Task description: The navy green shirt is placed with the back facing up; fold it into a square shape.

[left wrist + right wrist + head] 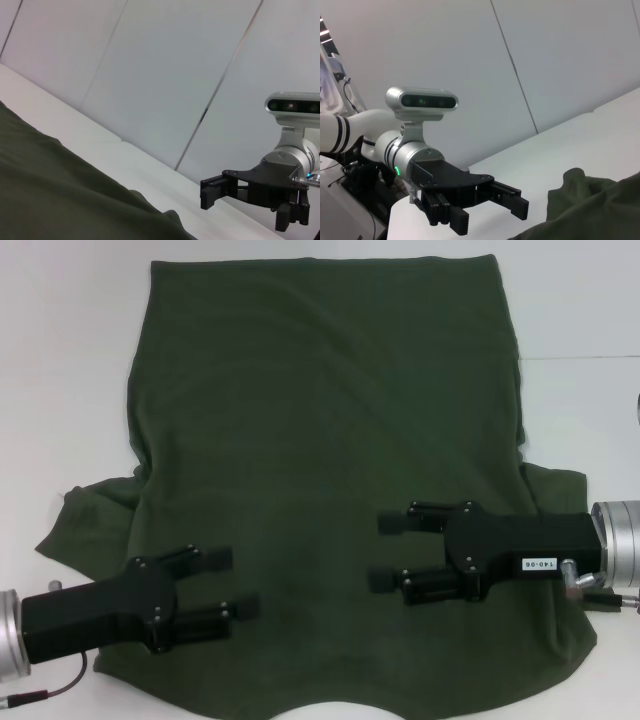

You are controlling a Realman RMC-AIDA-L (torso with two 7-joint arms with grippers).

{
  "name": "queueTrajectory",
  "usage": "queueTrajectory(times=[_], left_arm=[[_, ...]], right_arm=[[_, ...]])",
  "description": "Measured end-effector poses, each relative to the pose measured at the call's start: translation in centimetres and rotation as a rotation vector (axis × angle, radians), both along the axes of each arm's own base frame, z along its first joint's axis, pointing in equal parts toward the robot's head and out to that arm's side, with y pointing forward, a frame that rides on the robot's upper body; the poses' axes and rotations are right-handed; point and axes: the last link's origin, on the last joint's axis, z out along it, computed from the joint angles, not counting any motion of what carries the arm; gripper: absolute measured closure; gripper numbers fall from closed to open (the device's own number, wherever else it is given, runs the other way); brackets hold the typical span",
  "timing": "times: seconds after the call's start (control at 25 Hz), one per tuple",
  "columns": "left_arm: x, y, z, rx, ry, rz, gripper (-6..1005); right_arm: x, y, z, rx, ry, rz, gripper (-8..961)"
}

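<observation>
Shirt [330,480]: dark green, spread flat on the white surface [70,360] with its plain side up; it covers most of the middle of the head view.
Far edge: straight, lying close to the top of the head view, with only a thin strip of surface showing beyond it.
Side edges: fairly straight on the far half, with wide bare surface outside them on both sides.
Sleeves: one spreads out and rumples at the left near side, one at the right near side, each lying flat on the surface.
Near edge: curved, with a small arc of bare surface showing under it at the bottom centre of the head view.
Left pincer [233,583]: over the near left part of the shirt, fingers pointing toward the middle; its two fingers stand wide apart and hold nothing.
Right pincer [385,552]: over the near right part of the shirt, fingers pointing toward the middle and facing the left one; fingers spread wide, holding nothing.
Gap between pincers: a band of smooth cloth, well apart from both sets of fingertips.
Contact: neither pincer touches the cloth.
Wrist views: each shows the other pincer in front of pale wall panels [165,75], with a rumpled cloth edge on the surface.
</observation>
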Motion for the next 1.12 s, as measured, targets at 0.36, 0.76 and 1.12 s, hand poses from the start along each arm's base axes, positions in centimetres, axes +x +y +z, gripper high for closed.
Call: queueTrajectory(times=[0.36, 0.76, 1.12], left_arm=[[-2.4, 1.1, 2.8, 0.182, -0.029, 0.165, 100], [-7.8, 3.5, 5.4, 0.389, 0.065, 0.53, 99], [-9.8, 4.8, 4.5, 0.44, 0.147, 0.684, 99]], right_arm=[[-0.1, 0.0, 0.3, 0.013, 0.045, -0.032, 39], [-0.4, 0.1, -0.5, 0.022, 0.077, -0.077, 40], [-0.6, 0.3, -0.6, 0.025, 0.093, -0.089, 40]])
